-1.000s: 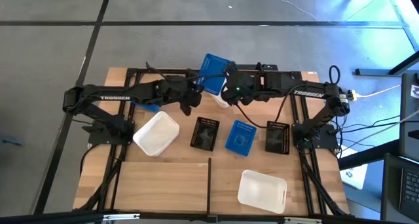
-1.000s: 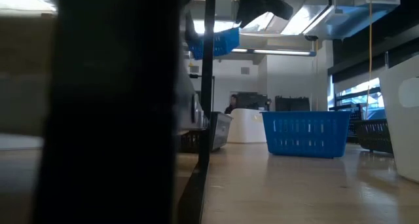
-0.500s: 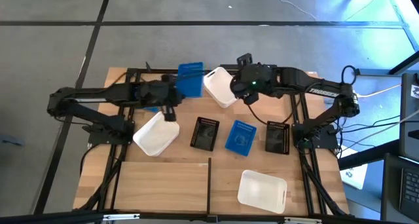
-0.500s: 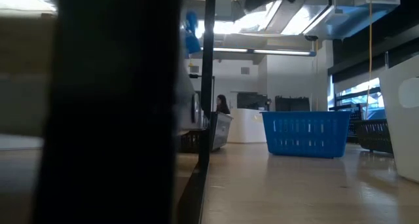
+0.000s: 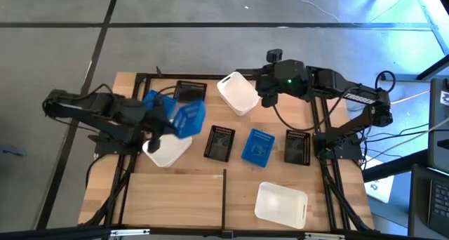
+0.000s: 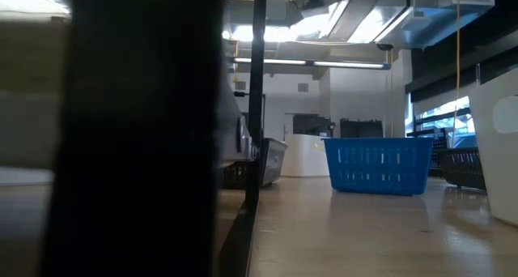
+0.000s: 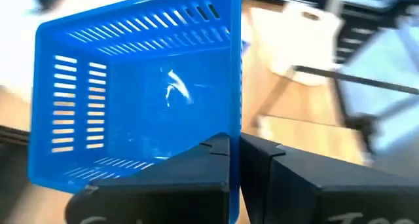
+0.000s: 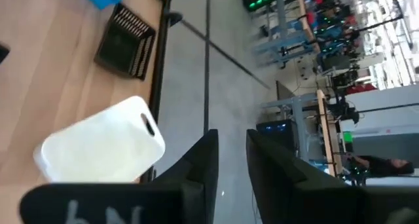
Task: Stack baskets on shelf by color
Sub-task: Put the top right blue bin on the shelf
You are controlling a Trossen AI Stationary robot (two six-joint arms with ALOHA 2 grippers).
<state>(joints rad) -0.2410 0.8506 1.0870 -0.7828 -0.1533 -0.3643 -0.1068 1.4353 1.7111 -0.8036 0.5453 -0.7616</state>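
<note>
The blue slotted basket in your left gripper sits left of centre in the high view, tilted, its rim pinched between the two fingers, as the left wrist view shows with the basket filling most of that frame. It hangs over the upper edge of a white basket lying on the shelf at centre left. A second blue basket shows just to the upper left of the held one, partly hidden by the arm. A black slotted basket lies directly above the held one, near the shelf's top rail.

Along the middle of the shelf, left to right, you see a black basket, a blue basket and another black basket, each apart from its neighbours. A white basket lies at upper centre, and one more white basket at lower right.

Your right gripper is at upper centre right, just right of the upper white basket. In the right wrist view its fingers stand close together with only a narrow gap and nothing between them.

In the low view, a blue basket stands on the wood right of centre.
</note>
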